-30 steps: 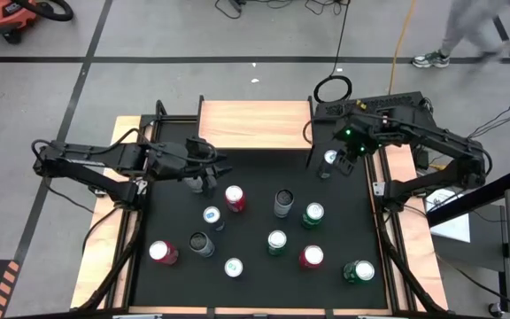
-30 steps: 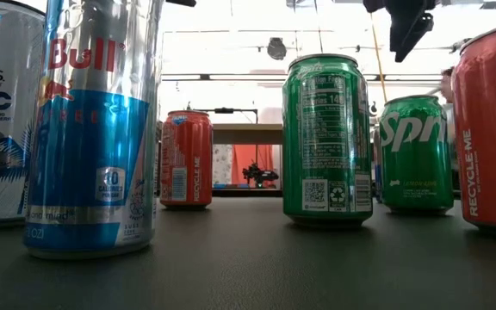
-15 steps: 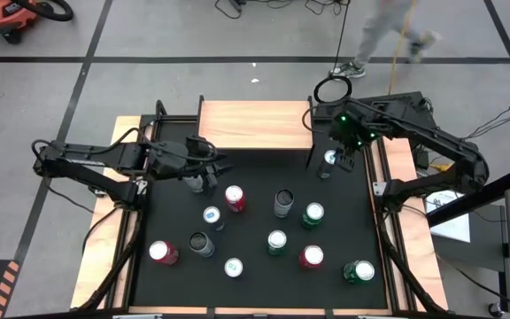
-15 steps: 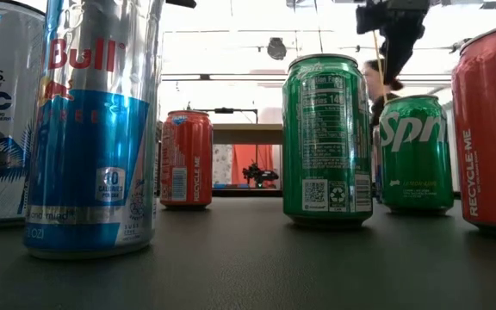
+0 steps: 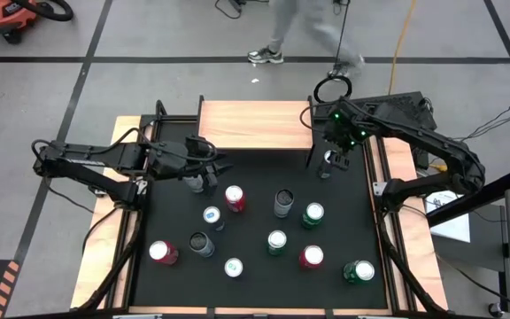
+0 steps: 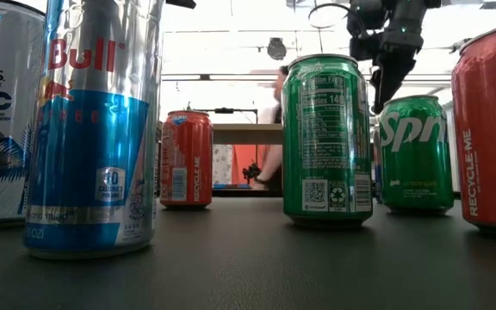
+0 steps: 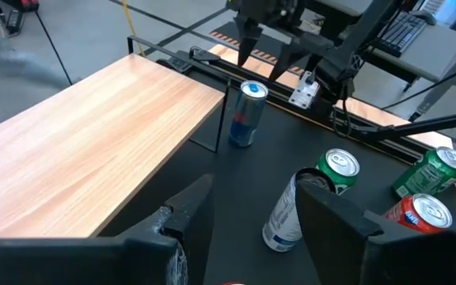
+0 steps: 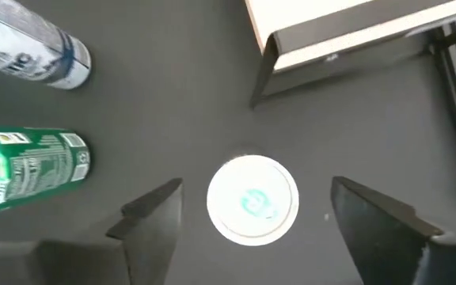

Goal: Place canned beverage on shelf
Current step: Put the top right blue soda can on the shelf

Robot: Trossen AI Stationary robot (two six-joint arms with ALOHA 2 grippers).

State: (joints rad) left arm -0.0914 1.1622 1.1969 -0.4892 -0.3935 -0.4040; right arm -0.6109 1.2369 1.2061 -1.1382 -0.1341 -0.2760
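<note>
1. At the near edge of the black bench [image 5: 255, 292], a red can [image 5: 160, 252], a white-topped can [image 5: 234, 267] and a green can [image 5: 359, 271] are seen.
2. Further in, a dark can [image 5: 201, 245], a green can [image 5: 276, 242] and a red can [image 5: 312, 257] are placed mid-bench.
3. Beyond these, a blue-topped can [image 5: 212, 216], a red can [image 5: 235, 198], a grey can [image 5: 283, 203] and a green can [image 5: 313, 214] are ranged.
4. On the left, the left claw [image 5: 204, 170] is held empty above the bench; its fingers are set at a middling width.
5. On the far right, the right claw [image 8: 253, 207] is held above an upright blue-and-silver can [image 8: 252, 198], fingers spread wide on either side and clear of it.
6. That can [image 5: 328, 162] stands on the bench just beside the right front leg of the shelf [image 5: 253, 124].
7. The light-wood shelf is set at the far edge, with no can on it.
8. On the floor beyond, a person's legs [image 5: 306, 31] are seen.
</note>
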